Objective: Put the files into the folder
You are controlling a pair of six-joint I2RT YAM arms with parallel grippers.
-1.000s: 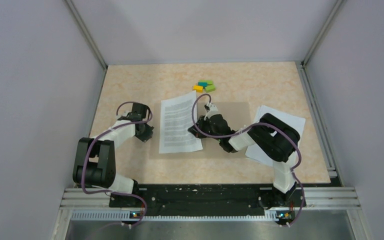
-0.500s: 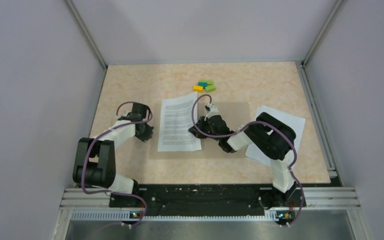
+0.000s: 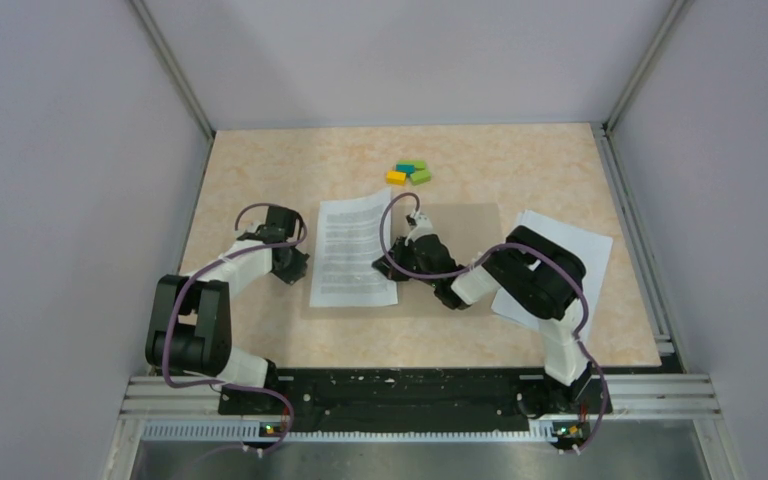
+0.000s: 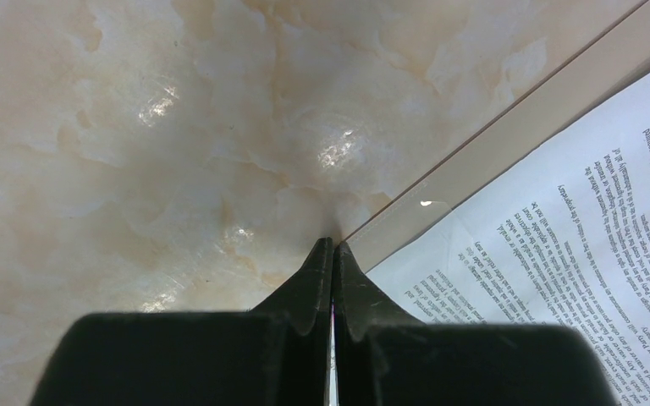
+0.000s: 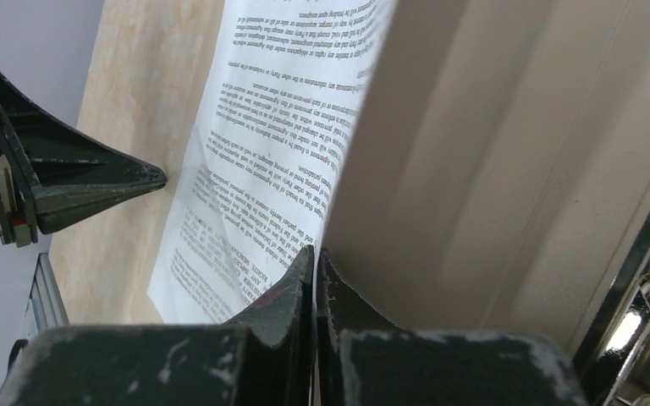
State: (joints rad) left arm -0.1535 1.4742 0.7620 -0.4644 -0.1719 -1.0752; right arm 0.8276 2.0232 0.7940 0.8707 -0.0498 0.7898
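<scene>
The folder (image 3: 460, 250) lies flat in the middle of the table. One printed file (image 3: 352, 250) lies across its left part. My right gripper (image 3: 388, 268) is shut on that file's right edge. In the right wrist view its jaws (image 5: 315, 252) pinch the sheet (image 5: 279, 127) above the folder (image 5: 491, 169). My left gripper (image 3: 302, 264) is shut, with its tips (image 4: 333, 245) at the folder's left edge (image 4: 491, 135), next to the file (image 4: 575, 228). A second file (image 3: 575, 250) lies to the right, partly under my right arm.
Several small coloured blocks (image 3: 408, 172) sit behind the folder. Metal frame posts and grey walls stand close on the left, right and back. My left gripper also shows at the left of the right wrist view (image 5: 93, 182).
My right gripper has drawn the file a little to the left across the folder. The left gripper has stayed at the folder's edge.
</scene>
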